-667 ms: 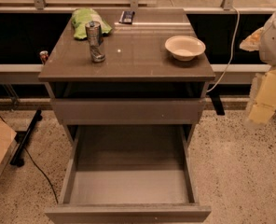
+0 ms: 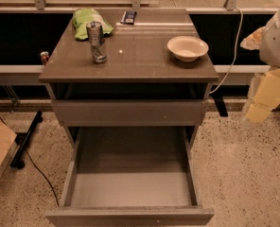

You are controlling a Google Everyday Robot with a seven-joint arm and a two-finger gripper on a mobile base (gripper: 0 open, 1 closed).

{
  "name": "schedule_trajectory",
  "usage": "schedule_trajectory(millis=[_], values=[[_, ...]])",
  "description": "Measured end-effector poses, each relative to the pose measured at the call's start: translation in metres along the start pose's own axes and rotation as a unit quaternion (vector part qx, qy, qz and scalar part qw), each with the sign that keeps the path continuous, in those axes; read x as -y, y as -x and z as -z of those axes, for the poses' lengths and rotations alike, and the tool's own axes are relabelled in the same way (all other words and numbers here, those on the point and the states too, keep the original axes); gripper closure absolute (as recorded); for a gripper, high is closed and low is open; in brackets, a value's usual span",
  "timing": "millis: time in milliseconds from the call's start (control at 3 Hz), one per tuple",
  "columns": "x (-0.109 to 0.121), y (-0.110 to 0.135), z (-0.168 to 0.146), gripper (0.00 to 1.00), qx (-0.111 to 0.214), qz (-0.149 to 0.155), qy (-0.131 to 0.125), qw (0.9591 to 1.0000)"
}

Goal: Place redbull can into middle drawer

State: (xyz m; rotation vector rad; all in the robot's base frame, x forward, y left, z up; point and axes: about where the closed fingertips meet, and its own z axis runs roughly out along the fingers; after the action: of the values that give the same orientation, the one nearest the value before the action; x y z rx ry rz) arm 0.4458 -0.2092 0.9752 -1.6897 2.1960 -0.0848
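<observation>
Gripper (image 2: 265, 97) low at far right edge, beside cabinet; open. Well apart to its left, redbull can (image 2: 95, 40) upright on cabinet top (image 2: 144, 63), just before green bag (image 2: 87, 20). Below, middle drawer (image 2: 130, 193) pulled out.

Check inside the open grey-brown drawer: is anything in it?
The wide grey-brown open drawer shows only bare grey floor; its shadowed rear, under the shut drawer above, is unclear. The slim silver-and-blue can stands on the cabinet top. The tool hangs right of the cabinet.
</observation>
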Motion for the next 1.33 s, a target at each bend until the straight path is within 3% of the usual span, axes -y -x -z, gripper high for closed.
schedule_trajectory(millis=[333,1000,1333], values=[[0.015,0.018,-0.016,0.0,0.083,-0.015,-0.014,0.9963],[0.037,0.055,-0.039,0.0,0.175,-0.02,-0.012,0.9843],[0.071,0.105,-0.076,0.0,0.213,-0.013,-0.009,0.9768]])
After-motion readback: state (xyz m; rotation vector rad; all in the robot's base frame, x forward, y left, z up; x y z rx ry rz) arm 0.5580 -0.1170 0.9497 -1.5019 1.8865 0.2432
